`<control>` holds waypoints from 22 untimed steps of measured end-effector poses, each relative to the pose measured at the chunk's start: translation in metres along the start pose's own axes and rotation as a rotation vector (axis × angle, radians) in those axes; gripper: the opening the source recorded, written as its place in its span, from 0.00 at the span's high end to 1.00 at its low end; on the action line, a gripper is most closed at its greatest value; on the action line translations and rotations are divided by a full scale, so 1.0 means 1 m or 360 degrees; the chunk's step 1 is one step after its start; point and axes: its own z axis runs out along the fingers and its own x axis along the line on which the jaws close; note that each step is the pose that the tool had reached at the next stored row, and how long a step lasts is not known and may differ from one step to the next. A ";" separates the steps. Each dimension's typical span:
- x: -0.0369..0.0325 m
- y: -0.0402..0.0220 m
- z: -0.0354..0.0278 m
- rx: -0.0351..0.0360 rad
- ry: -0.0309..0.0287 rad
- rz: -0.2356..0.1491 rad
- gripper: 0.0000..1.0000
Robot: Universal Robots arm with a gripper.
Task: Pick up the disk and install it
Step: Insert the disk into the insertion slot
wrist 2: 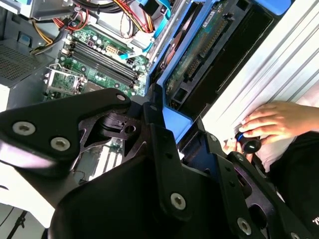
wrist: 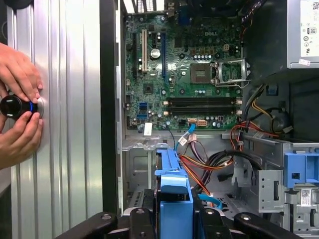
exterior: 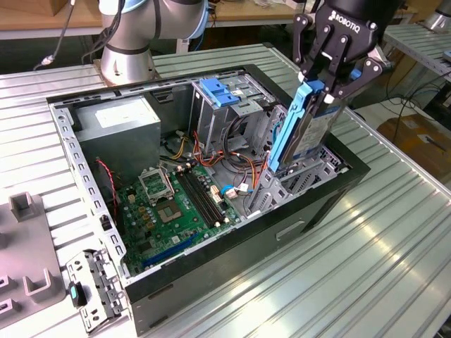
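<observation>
Gripping disk (exterior: 304,134) by upper end, gripper (exterior: 329,88) fingers clamped on it; disk about upright, lower end at bay (exterior: 299,182) mouth in case (exterior: 232,257), likely aligned to slide in.

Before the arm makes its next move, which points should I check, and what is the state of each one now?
1. Grip: the gripper is shut on the upper end of the disk: ok.
2. Entry: the disk's lower end is at the drive bay opening: ok.
3. Seating: most of the disk stands above the bay: not ok.
4. The cables beside the bay are free of the disk's path: cannot tell.
5. A person's hands rest on the table, outside the case: ok.
</observation>
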 end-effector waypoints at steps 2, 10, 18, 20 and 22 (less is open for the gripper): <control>0.0013 0.0000 0.0019 0.0000 0.00000 0.0000 0.64; 0.0014 -0.0014 0.0072 0.0000 0.00003 0.0000 0.64; 0.0012 -0.0024 0.0111 -0.0003 0.00003 0.0000 0.64; 0.0012 -0.0027 0.0121 -0.0004 0.00003 0.0000 0.64; 0.0011 -0.0027 0.0134 -0.0007 0.00003 0.0000 0.64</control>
